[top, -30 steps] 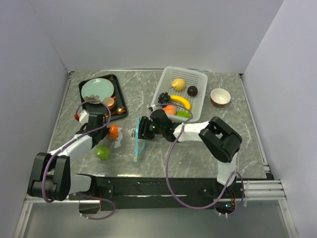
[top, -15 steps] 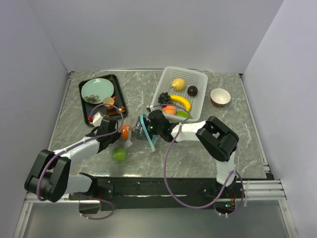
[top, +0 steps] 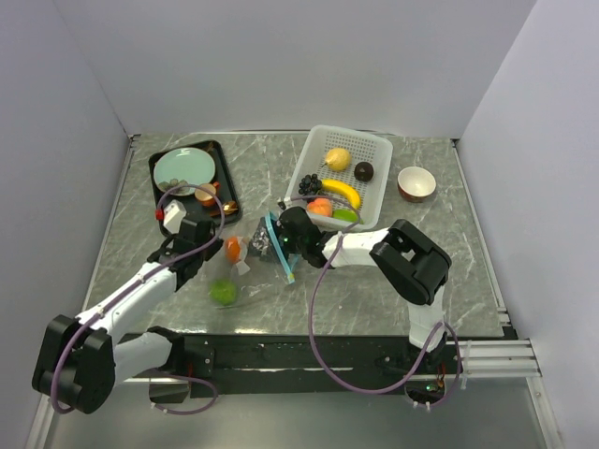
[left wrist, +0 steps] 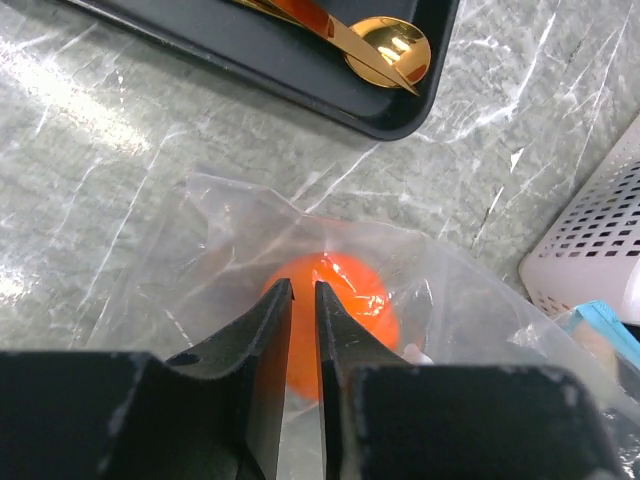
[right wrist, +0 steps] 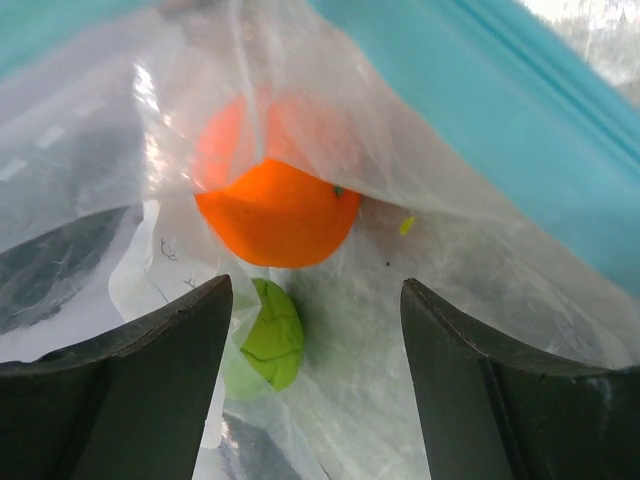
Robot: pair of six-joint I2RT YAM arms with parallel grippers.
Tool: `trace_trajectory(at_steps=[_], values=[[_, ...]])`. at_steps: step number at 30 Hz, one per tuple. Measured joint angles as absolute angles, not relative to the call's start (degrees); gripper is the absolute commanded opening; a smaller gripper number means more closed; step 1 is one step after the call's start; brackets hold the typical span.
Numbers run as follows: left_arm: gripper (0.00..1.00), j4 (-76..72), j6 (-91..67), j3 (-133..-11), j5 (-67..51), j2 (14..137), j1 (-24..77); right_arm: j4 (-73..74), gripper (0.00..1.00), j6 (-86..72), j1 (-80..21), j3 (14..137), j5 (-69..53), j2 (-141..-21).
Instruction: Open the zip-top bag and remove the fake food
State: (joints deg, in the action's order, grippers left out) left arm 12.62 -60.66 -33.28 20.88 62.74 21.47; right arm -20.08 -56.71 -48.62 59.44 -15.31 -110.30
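The zip-top bag lies crumpled between my two grippers, its teal zipper strip on the right. An orange and a green lime are inside it. My left gripper is slightly open above the bag's closed end, with the orange just behind the fingertips. My right gripper is wide open at the bag's mouth. Past it show the orange, the lime and the zipper strip.
A white perforated basket behind the right gripper holds a lemon, banana, grapes, a brown ball, a peach and a lime. A black tray at the back left holds a teal plate, an orange cup and a gold spoon. A red-and-white bowl stands at the back right.
The orange and lime moved right with the bag, then stayed. The zipper strip still hangs below the right gripper. The left gripper has risen a little.
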Motion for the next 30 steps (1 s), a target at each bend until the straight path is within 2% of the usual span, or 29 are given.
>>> trace_trajectory(at_steps=[10, 21, 27, 30], values=[[0.15, 10.33, -60.95, -33.78, 18.24, 70.11, 21.45, -19.94, 0.77, -57.60, -49.01, 66.02, -13.21, -113.34], [0.10, 4.16, -61.65, -31.40, 12.12, 71.07, 21.45, -15.94, 0.80, -55.81, -50.92, 66.81, -9.72, -115.33], [0.09, 4.19, -62.22, -30.13, 11.33, 70.04, 21.45, -14.70, 0.71, -55.66, -51.18, 66.87, -8.62, -115.37], [0.08, 5.17, -62.26, -30.13, 12.49, 69.08, 21.39, -14.98, 0.57, -55.88, -51.18, 66.72, -7.97, -115.37]])
